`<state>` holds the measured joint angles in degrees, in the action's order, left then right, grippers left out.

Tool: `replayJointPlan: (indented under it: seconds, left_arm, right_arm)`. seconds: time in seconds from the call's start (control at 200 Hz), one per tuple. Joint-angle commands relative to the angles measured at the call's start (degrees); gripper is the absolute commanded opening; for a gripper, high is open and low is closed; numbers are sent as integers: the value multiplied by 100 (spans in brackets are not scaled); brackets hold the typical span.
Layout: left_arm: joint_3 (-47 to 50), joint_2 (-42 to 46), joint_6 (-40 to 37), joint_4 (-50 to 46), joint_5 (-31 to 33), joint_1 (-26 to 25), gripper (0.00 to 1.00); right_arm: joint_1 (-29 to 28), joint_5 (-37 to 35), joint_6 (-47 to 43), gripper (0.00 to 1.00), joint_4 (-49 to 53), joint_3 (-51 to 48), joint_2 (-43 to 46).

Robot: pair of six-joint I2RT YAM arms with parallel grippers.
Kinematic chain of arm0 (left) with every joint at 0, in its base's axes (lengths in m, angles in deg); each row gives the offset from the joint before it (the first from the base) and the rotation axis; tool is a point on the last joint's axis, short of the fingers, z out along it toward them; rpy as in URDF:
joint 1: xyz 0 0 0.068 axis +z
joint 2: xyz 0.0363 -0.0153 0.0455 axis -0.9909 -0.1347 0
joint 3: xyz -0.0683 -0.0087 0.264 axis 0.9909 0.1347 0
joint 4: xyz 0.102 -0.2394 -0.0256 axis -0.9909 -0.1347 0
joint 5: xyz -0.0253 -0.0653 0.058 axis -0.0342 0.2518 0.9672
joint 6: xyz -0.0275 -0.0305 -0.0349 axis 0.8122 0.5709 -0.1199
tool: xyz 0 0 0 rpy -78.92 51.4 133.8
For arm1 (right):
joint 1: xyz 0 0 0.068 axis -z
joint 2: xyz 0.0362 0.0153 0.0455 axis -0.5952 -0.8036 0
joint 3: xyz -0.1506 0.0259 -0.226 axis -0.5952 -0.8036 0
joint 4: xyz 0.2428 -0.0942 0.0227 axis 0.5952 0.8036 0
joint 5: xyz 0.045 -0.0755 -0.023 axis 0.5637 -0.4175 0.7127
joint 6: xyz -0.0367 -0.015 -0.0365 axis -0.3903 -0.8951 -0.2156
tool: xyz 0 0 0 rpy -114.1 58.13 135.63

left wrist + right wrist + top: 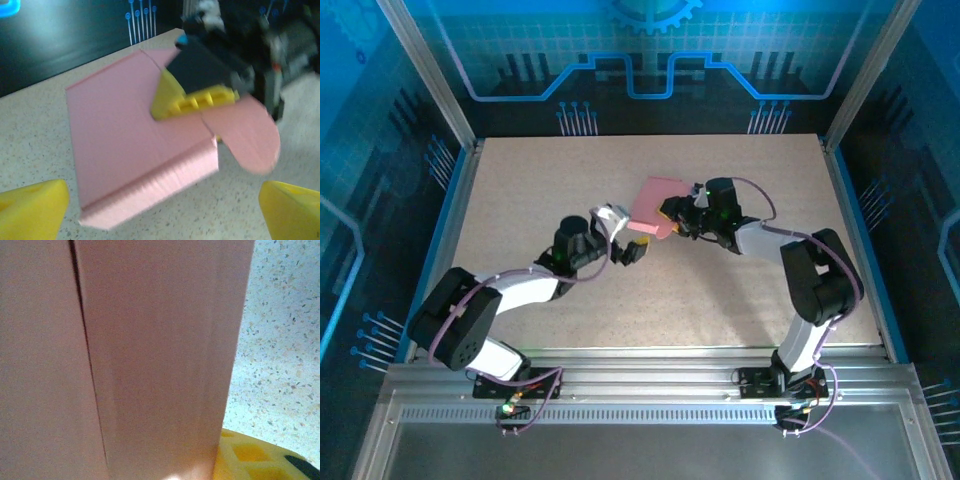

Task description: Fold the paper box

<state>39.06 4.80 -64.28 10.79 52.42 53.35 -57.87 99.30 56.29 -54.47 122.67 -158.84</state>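
With the right gripper (672,215) clamped on the right edge of the paper box (653,203), the open left gripper (628,250) should press the near wall squarely along its crease.

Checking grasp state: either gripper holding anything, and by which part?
Right gripper seems to pinch the paper box at its flap end; left gripper holds nothing.

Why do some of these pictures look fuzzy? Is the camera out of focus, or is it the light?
Top view: fairly sharp, table evenly lit, blue glow around it. Left wrist view: the right gripper and the paper box edges look smeared, probably motion. Right wrist view: the paper box is so close it looks soft, while the speckled table beside it is crisp.
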Motion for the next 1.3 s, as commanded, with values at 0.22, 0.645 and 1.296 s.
replayJointPlan:
  seconds: [0.22,0.645,1.296]
  left_arm:
    - [428,-1090,-3963,3224,1150,-848,98]
    - [-251,-1722,-5345,3526,1915,-1141,81]
    - [-464,-1962,-5706,3523,2024,-1271,37]
  right_arm:
    - [19,109,-28,43,718,52,764]
    - [-4,198,88,43,719,-43,971]
    - [-23,188,100,43,872,61,1031]
